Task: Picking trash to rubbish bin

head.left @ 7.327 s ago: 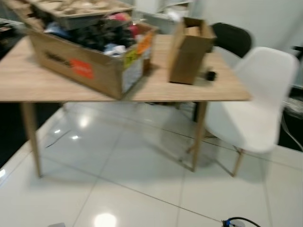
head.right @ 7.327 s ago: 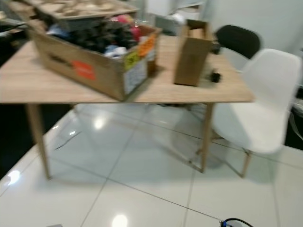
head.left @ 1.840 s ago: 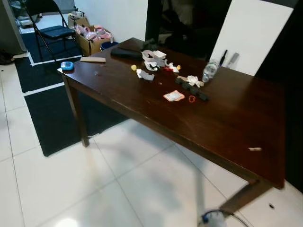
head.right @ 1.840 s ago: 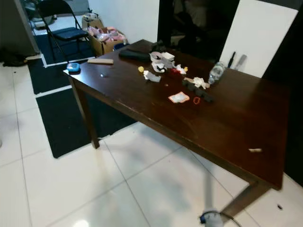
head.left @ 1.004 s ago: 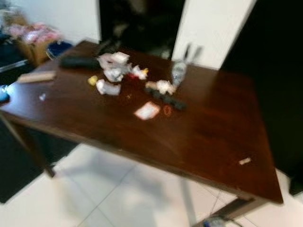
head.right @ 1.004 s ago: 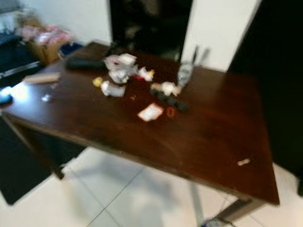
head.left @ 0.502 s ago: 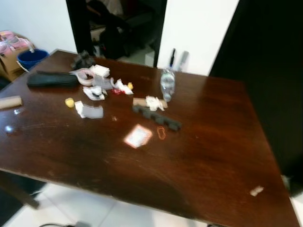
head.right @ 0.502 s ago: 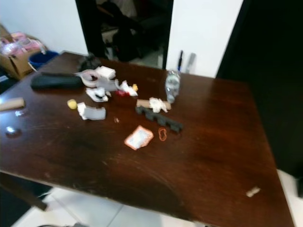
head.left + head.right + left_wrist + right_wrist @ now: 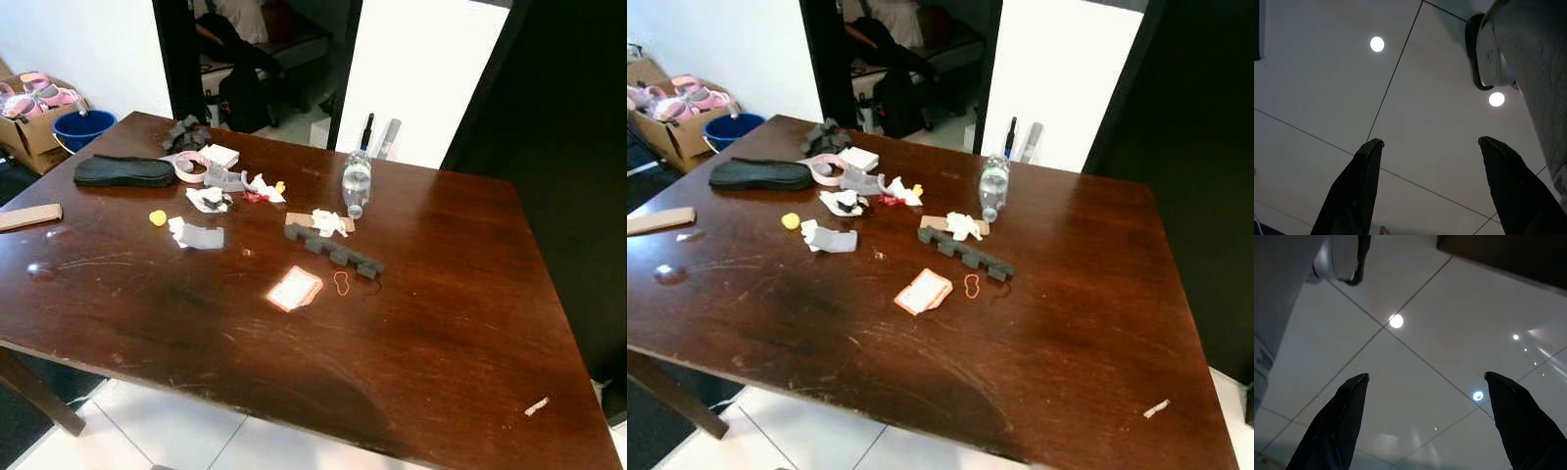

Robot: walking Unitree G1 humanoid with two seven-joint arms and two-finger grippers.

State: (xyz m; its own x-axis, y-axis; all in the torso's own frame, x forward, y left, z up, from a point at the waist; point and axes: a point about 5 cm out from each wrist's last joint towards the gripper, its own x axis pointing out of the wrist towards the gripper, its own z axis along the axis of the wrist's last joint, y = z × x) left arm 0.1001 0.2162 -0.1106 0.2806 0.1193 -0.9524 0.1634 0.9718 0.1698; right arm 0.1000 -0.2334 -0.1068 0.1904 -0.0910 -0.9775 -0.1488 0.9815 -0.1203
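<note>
Both claws, left claw [image 9: 1425, 142] & right claw [image 9: 1425, 382], hang wide open, empty, over floor. Trash sits on table [image 9: 460, 323] at 12 o'clock; nearest wrapper [image 9: 295, 289] approx centred, neither arm clearly nearer.

Head pair: looking forward and down from standing height onto a dark wooden desk [image 9: 441, 323], near enough that its close edge runs along the bottom; both eyes sharing the same litter-strewn top, doorway and white panel [image 9: 1058, 78] behind, offset slightly sideways. Left wrist: aimed along the spread left tool [image 9: 1430, 142] straight down at the glossy tiled floor [image 9: 1415, 98]. Right wrist: likewise past the spread right tool [image 9: 1425, 377] at floor tiles.
</note>
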